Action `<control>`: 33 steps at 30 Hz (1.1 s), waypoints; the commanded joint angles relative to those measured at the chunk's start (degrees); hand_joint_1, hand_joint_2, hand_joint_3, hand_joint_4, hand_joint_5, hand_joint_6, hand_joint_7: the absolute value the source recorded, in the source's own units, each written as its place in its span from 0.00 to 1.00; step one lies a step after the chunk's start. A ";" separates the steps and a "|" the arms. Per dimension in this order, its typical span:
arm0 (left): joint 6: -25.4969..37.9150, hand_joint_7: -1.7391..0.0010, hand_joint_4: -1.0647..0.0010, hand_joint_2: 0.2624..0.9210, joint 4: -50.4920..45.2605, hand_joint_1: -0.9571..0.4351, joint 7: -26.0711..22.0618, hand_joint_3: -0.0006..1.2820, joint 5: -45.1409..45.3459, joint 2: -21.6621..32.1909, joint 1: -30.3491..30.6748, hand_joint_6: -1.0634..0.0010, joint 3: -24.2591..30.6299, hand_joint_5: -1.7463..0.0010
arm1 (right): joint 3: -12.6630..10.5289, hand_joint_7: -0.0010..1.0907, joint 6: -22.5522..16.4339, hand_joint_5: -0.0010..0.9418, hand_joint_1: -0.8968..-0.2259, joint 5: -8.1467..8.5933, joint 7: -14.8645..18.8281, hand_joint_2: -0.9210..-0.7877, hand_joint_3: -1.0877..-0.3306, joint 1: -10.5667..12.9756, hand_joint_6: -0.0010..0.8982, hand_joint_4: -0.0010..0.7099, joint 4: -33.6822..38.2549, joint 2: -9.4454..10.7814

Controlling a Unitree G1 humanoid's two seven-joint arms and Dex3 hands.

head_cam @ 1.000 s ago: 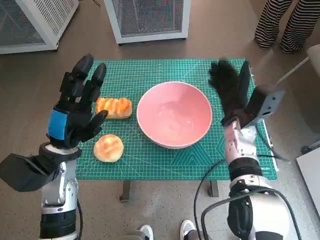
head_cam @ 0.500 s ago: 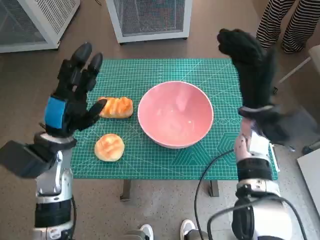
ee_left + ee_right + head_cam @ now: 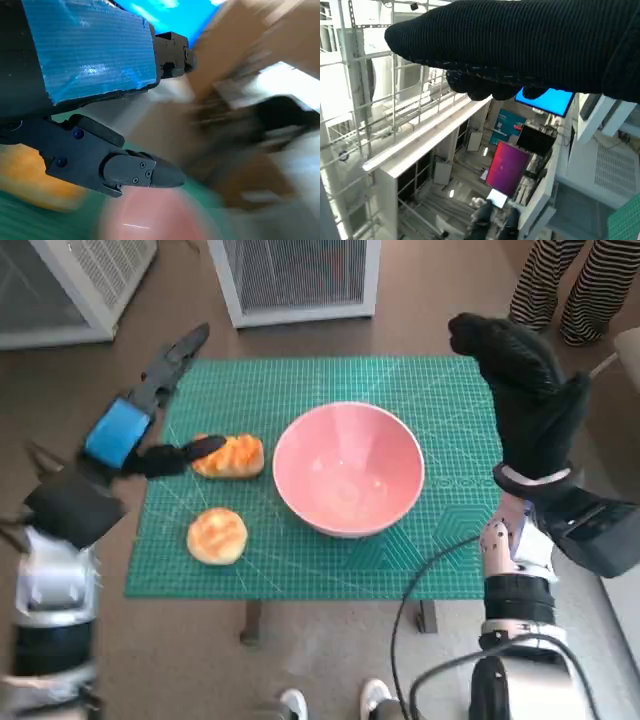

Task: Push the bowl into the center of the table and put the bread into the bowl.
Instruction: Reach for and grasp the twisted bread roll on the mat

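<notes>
The green surface [image 3: 300, 570] is carrying the pink bowl [image 3: 348, 468] at its center. Left of the bowl are lying a long bread [image 3: 230, 455] and a round bun [image 3: 217, 535]. The left hand [image 3: 140, 425] is hovering spread and empty, its thumb tip beside the long bread. The right hand [image 3: 520, 400] is hanging raised right of the bowl, holding nothing.

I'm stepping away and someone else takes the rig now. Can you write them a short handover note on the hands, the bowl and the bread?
Left hand: holds nothing, fingers spread, over the mat's left edge by the long bread.
Right hand: raised over the mat's right edge, holds nothing; how its fingers lie is hard to tell.
Pink bowl: upright, about mid-table on the green mat, nothing in it.
Round bread: on the mat, left of the bowl, nearer the robot than the long bread.
Done: bowl looks centred.
Left: both breads go into the bowl.
</notes>
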 commanded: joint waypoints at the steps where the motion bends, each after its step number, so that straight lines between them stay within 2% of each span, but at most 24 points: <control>1: 6.29 1.00 1.00 0.75 -0.54 0.32 -2.99 0.01 5.40 1.56 -3.92 1.00 -4.91 1.00 | 0.72 0.53 2.48 0.02 0.45 0.37 -0.73 0.00 0.52 2.68 0.02 0.30 -3.29 -0.09; 3: 7.24 0.99 1.00 0.70 0.26 0.40 -3.48 0.01 6.56 1.27 -4.99 0.98 -6.26 1.00 | 0.88 0.53 3.10 0.02 0.45 0.42 -1.01 0.00 0.52 3.15 0.02 0.30 -4.43 0.04; 6: 8.26 0.98 1.00 0.67 1.46 0.51 -3.80 0.00 7.91 0.53 -6.29 0.95 -7.91 1.00 | 1.07 0.53 3.88 0.02 0.44 0.61 -1.13 0.00 0.53 3.67 0.02 0.30 -5.69 0.21; 12: 11.40 0.97 1.00 0.67 5.55 0.60 -6.03 0.00 10.52 -0.44 -9.93 0.89 -11.91 1.00 | 1.30 0.53 4.78 0.02 0.42 0.83 -1.17 0.00 0.54 4.06 0.03 0.31 -6.98 0.37; 19: 13.62 0.96 1.00 0.68 13.58 0.62 -7.05 0.01 15.58 -1.98 -14.36 0.86 -17.70 1.00 | 1.40 0.53 5.12 0.01 0.41 0.57 -1.40 0.00 0.55 4.11 0.04 0.31 -7.26 0.12; 33: 12.25 0.97 0.95 0.69 34.66 0.59 -7.51 0.01 21.15 -6.78 -22.83 0.82 -25.65 0.99 | 1.37 0.53 4.97 0.01 0.41 0.70 -0.93 0.00 0.56 4.19 0.04 0.32 -6.61 -0.07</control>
